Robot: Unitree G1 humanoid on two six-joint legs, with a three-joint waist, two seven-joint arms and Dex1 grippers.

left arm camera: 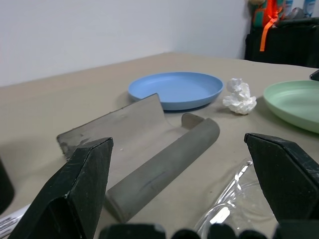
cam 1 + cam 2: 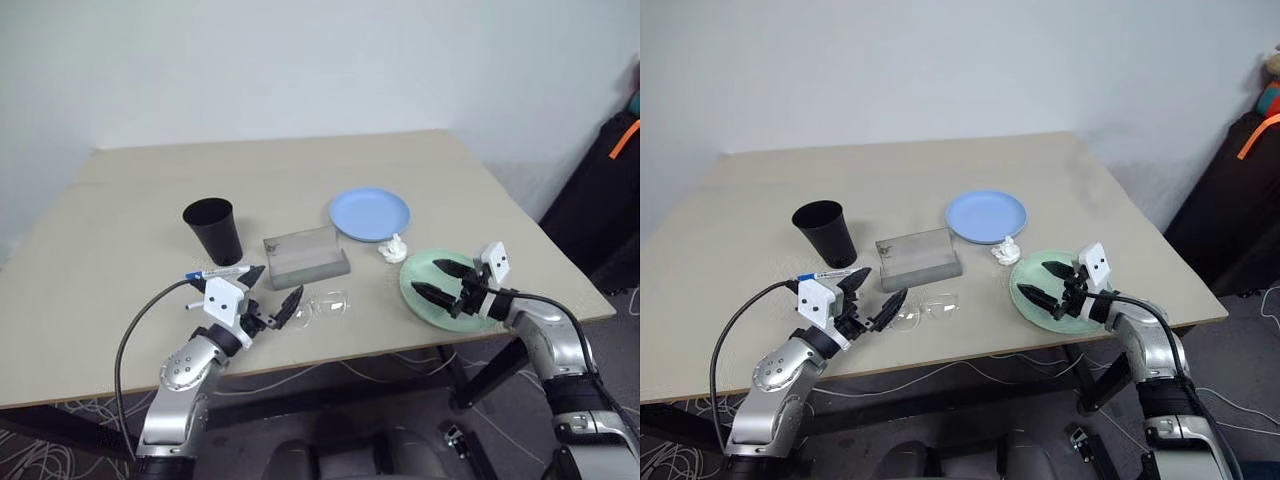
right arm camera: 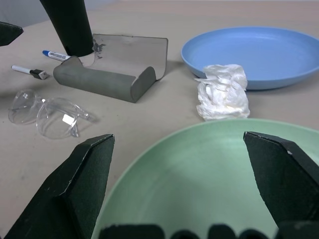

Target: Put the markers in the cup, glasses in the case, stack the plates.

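Setting: robotics test room or lab, indoor.
Evidence: one plain beige table [image 2: 300,170] with a visible seam, set against a bare white wall [image 2: 300,60]; no decoration around it. Loose white cables [image 2: 60,455] lie tangled on the grey carpeted floor [image 2: 1240,330] beneath and beside the table. A black bag with an orange strap [image 2: 612,190] stands at the far right edge. Tabletop items are few and staged apart: black cup [image 2: 213,229], open grey case [image 2: 305,256], light blue plate [image 2: 369,213], mint green plate [image 2: 1032,290], clear glasses [image 2: 325,305], white crumpled wad [image 2: 393,248].
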